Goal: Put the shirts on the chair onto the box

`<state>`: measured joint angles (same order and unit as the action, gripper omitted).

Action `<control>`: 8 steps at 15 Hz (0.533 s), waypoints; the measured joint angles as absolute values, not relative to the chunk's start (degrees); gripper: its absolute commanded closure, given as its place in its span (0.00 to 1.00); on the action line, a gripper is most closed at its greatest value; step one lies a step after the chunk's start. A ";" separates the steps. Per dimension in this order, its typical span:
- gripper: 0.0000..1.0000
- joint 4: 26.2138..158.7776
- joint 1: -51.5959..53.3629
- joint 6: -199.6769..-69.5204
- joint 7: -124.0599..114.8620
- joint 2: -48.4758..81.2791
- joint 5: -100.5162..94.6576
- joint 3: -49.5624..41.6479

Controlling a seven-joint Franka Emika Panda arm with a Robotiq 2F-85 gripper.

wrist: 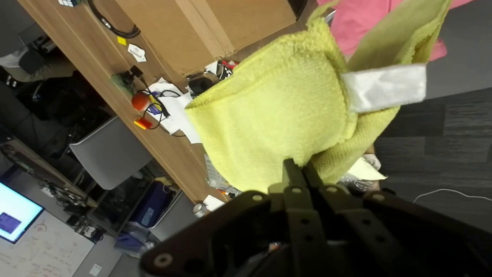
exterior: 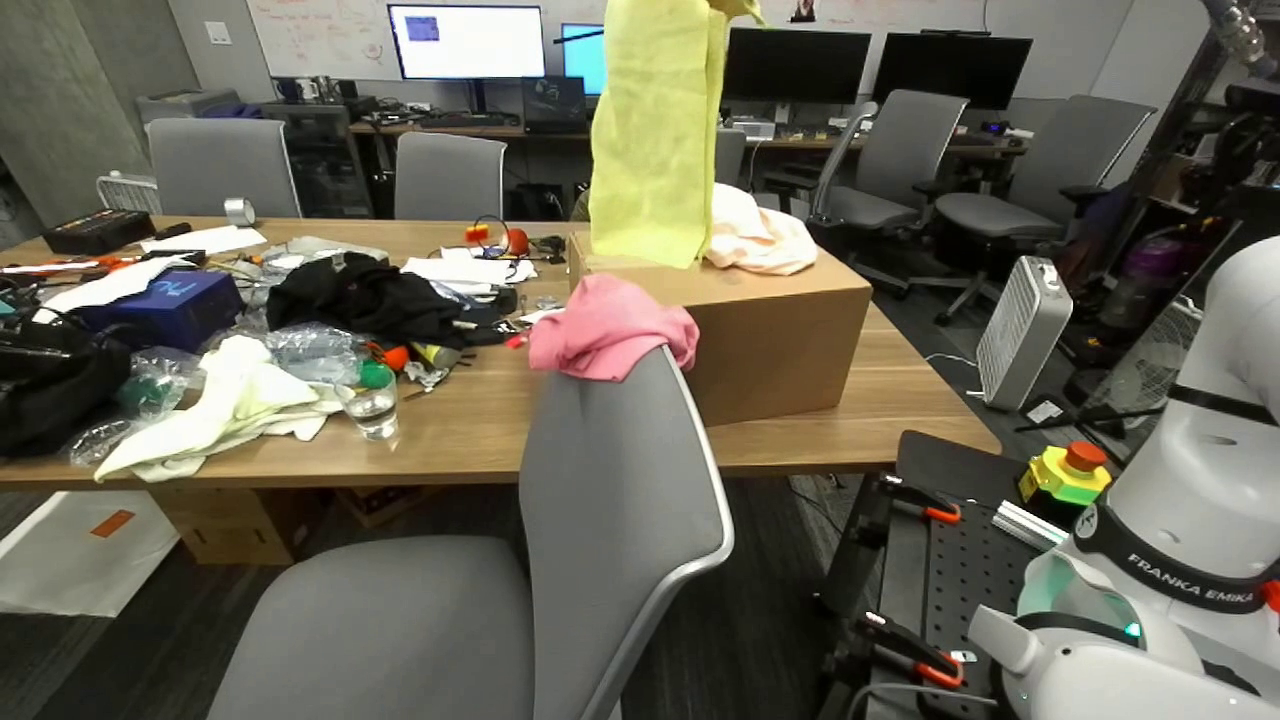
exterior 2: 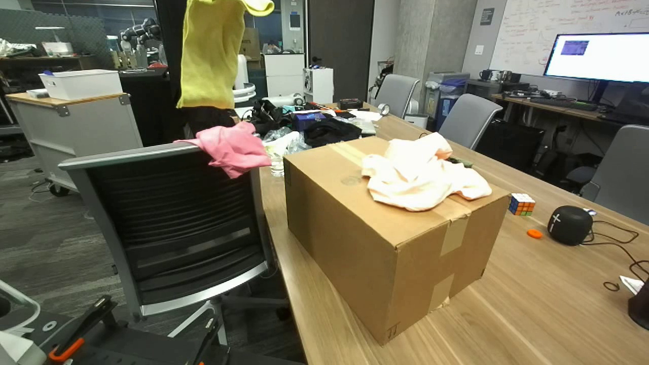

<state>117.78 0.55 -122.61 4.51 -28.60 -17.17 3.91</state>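
My gripper [wrist: 300, 164] is shut on a yellow cloth [wrist: 269, 111] with a white tag. The gripper is out of frame in both exterior views. The yellow cloth hangs in the air [exterior: 655, 140]; in an exterior view it shows above the chair back, apart from the box [exterior 2: 210, 61]. A pink cloth [exterior: 610, 325] is draped over the top of the grey chair's back [exterior: 620, 480]; it also shows in the wrist view [wrist: 361, 27]. The cardboard box [exterior 2: 339, 243] stands closed on the table. A pale peach cloth [exterior 2: 421, 172] lies crumpled on the box top.
The wooden table [exterior: 460, 440] holds a black cloth [exterior: 360, 300], a pale yellow cloth [exterior: 230, 410], a glass of water [exterior: 372, 410] and plastic bags. A Rubik's cube [exterior 2: 522, 204] and a black speaker [exterior 2: 570, 225] stand beside the box.
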 measured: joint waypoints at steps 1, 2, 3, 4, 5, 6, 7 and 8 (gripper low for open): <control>0.99 116.07 0.22 -121.87 4.52 -27.71 -17.18 3.63; 0.99 114.47 -0.13 -121.23 4.55 -26.70 -17.18 3.27; 0.99 113.01 -0.53 -120.61 4.60 -25.58 -17.28 2.86; 0.99 111.75 -1.02 -120.19 4.68 -24.38 -17.50 2.38; 0.99 110.54 -1.61 -119.82 4.74 -23.05 -17.77 1.80; 0.99 109.46 -2.27 -119.52 4.78 -21.68 -17.97 1.18; 0.99 108.38 -3.01 -119.36 4.79 -20.21 -18.37 0.50; 0.99 107.27 -3.83 -119.22 4.79 -18.62 -19.05 -0.24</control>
<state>107.27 -3.83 -119.22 4.79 -18.62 -19.05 -0.24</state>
